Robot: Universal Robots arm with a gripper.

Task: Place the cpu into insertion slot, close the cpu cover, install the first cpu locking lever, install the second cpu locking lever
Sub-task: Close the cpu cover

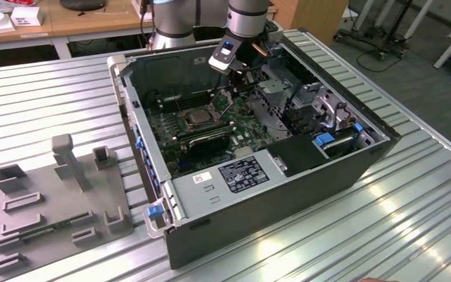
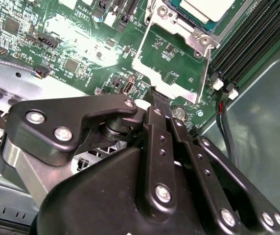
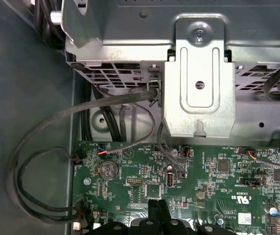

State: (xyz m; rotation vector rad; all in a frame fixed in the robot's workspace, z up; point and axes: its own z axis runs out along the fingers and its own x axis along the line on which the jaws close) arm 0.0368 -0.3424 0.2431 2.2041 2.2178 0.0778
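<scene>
Ribbed metal table (image 1: 45,100) carries an open computer case (image 1: 288,194), with the cpu (image 2: 206,7) seated in the insertion slot (image 2: 194,32) on the green motherboard (image 1: 171,138). Gripper (image 2: 155,95) hangs just beside the socket, fingers pressed together on nothing. Its tips are nearest the cpu cover (image 2: 140,56), which stands swung off the chip.
</scene>
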